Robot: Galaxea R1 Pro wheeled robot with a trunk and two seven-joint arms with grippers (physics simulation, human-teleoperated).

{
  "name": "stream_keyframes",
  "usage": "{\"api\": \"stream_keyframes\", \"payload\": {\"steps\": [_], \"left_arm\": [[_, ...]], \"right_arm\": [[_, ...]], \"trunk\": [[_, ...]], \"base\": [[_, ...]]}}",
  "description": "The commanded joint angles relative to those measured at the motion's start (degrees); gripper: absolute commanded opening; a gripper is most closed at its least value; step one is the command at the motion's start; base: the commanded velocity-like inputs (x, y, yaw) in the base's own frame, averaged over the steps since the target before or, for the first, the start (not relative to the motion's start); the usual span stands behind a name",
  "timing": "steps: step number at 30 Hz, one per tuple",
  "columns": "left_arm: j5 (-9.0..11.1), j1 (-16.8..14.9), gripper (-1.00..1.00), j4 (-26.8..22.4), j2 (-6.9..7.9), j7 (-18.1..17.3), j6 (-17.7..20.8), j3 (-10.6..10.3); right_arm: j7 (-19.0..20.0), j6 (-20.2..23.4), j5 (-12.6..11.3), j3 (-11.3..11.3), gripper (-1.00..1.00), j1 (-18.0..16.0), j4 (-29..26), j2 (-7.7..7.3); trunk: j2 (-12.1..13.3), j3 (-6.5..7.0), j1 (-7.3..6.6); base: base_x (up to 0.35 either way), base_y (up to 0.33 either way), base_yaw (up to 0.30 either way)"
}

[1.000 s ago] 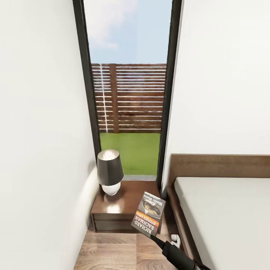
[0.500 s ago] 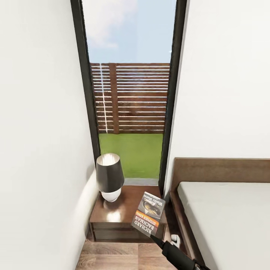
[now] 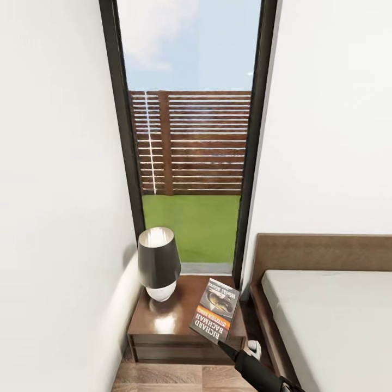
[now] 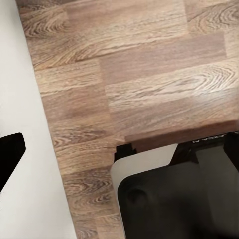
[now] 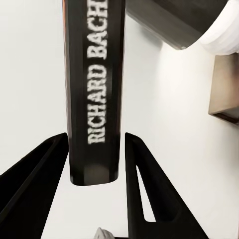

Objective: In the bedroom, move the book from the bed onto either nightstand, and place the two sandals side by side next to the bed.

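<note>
Bedroom corner by the nightstand (image 3: 174,321); right fingers (image 5: 144,184) clamped on the book (image 3: 215,309); left fingers' state indiscernible.

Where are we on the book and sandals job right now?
Done: the book is off the bed. In hand: the right gripper is clamped on its spine, holding it tilted over the nightstand beside the lamp, not yet set down. Left: release the book, then place both sandals beside the bed.
</note>
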Motion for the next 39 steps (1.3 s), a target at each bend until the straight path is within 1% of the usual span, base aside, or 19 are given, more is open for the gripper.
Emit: {"api": "stream_keyframes", "payload": {"steps": [1, 11, 21, 39], "left_arm": [[0.58, 0.01, 1.00, -0.13, 0.05, -0.07, 0.32, -0.35], [0.59, 0.02, 1.00, -0.12, 0.05, -0.07, 0.31, -0.35], [0.54, 0.03, 1.00, -0.11, 0.05, -0.07, 0.31, -0.35], [0.53, 0.05, 1.00, -0.09, 0.05, -0.07, 0.24, -0.35]], "right_arm": [[0.21, 0.56, 0.45, -0.50, -1.00, 0.00, -0.15, 0.04], [-0.63, 0.88, 0.64, -0.25, -1.00, 0.00, -0.30, -0.15], [0.00, 0.62, 0.47, -0.50, -1.00, 0.00, -0.21, -0.11], [-0.24, 0.57, 0.45, -0.61, -1.00, 0.00, -0.18, -0.14]], "trunk": [[-0.04, -0.02, 0.02], [-0.04, -0.02, 0.02], [-0.04, -0.02, 0.02], [-0.04, -0.26, 0.02]], "base": [[0.044, 0.003, 0.000], [0.014, 0.001, 0.000], [0.000, 0.000, 0.000], [0.000, 0.000, 0.000]]}}
